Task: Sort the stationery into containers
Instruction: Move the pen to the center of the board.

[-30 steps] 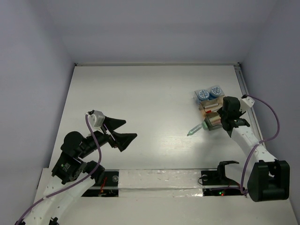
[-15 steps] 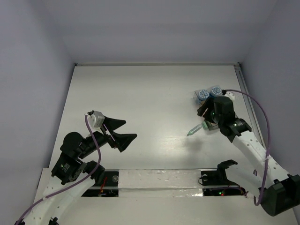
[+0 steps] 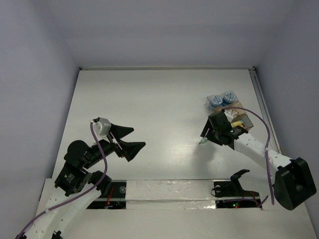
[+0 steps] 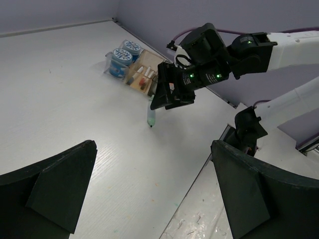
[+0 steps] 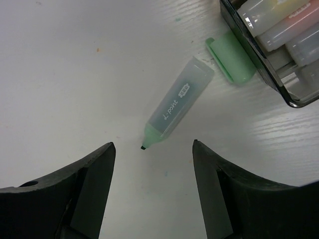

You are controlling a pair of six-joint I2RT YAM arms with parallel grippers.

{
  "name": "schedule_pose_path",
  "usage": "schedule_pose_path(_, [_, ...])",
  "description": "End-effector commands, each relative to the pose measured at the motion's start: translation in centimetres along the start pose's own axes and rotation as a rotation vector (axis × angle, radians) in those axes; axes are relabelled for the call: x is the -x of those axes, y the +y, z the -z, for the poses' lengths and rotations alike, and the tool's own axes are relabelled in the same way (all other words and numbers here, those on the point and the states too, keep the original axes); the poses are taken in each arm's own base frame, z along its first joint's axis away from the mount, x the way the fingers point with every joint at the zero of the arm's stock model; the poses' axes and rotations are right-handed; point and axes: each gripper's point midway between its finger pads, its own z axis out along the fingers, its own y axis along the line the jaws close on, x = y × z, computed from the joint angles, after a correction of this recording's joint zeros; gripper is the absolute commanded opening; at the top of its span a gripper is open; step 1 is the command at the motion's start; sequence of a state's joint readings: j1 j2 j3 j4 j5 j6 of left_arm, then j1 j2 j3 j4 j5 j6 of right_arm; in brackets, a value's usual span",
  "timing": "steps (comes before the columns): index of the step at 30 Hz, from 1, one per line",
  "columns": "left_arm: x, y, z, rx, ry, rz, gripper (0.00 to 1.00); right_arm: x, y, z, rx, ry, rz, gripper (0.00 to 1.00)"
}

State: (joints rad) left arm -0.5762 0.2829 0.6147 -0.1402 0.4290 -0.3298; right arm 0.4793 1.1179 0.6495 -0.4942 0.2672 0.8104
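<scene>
White tabletop (image 5: 75,59) holds the uncapped translucent green highlighter (image 5: 177,104), only its tapered tip lying between the right gripper's (image 5: 152,144) parted, empty jaws, so closing there could squirt it forward or smear ink.

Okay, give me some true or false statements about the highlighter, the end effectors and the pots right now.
1. The green highlighter lies uncapped on the table. True.
2. The right end effector grips it. False: it hovers open over the tip, not closed on it.
3. The green cap sits inside the tray. False: it lies on the table beside the tray.
4. The left end effector is open and empty. True.
5. Two blue-and-white pots stand at the trays' far end. True.
</scene>
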Motion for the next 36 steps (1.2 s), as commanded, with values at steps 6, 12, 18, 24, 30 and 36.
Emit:
schedule_pose_path(6, [1.1,-0.6,0.1,-0.023,-0.040,-0.024,0.99,0.3,0.4,-2.7,-0.045,-0.031,-0.020,0.67])
schedule_pose_path(12, [1.1,-0.7,0.1,-0.027,-0.038,-0.027,0.99,0.2,0.2,-4.2,-0.097,-0.018,0.000,0.60])
schedule_pose_path(18, [1.1,-0.7,0.1,-0.027,-0.038,-0.027,0.99,-1.8,1.3,-5.9,-0.088,0.051,0.060,0.24])
schedule_pose_path(24, [1.2,-0.5,0.1,-0.019,-0.039,-0.028,0.99,-4.7,11.9,-4.8,0.132,0.083,0.373,0.14])
schedule_pose_path(30, [1.5,-0.1,0.2,0.008,-0.051,-0.028,0.99,-6.8,23.7,-4.1,0.364,0.114,0.749,0.15])
schedule_pose_path(36, [2.2,0.1,0.7,0.036,-0.087,-0.036,0.99,-8.9,25.9,-6.7,0.423,0.185,0.873,0.19])
